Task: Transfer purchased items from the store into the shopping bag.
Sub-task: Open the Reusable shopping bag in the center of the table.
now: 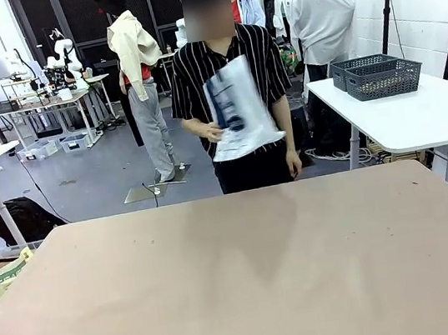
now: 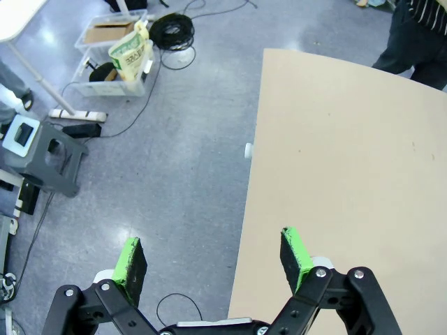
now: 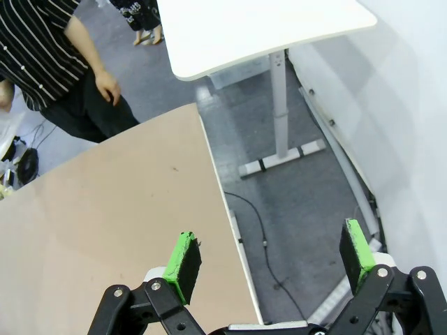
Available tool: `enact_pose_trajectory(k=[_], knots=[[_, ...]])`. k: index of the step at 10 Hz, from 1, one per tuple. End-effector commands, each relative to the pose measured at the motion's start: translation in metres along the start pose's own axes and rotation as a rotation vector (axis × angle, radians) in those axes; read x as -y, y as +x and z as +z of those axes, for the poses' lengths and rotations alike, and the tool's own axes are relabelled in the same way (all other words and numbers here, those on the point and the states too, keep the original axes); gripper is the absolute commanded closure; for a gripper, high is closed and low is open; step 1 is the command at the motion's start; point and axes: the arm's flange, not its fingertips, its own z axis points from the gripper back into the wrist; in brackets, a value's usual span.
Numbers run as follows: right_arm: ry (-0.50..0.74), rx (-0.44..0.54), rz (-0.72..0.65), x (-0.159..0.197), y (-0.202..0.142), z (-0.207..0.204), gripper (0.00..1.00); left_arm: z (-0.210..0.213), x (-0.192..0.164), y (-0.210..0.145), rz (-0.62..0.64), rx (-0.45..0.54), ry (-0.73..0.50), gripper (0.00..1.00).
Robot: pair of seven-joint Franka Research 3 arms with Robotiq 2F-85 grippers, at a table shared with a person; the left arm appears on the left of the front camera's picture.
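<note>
My left gripper (image 2: 213, 259) and right gripper (image 3: 271, 257) hang spread and empty. The white crinkly plastic shopping bag (image 1: 236, 108) hangs far ahead, roughly midway between them, in a person's hand (image 1: 216, 132) past the tan tabletop (image 1: 241, 283).

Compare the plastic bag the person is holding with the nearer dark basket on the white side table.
The bag is white, floppy plastic with navy print; the basket is dark grey, rigid and slotted. The bag is held up in the air by a person's hand; the basket rests on the white side table. Both are beyond the tan table.
</note>
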Motion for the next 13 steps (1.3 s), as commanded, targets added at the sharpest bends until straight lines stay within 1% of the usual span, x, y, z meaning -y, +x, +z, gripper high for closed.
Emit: enact_pose_trajectory(k=[1,13], knots=[[-0.005,-0.010,0.006,-0.0001,-0.0013,0.0003,0.00,0.0011,-0.0020,-0.0009,-0.011,-0.001,0.009,0.00],[-0.005,-0.010,0.006,-0.0001,-0.0013,0.0003,0.00,0.0011,-0.0020,-0.0009,-0.011,-0.001,0.009,0.00]])
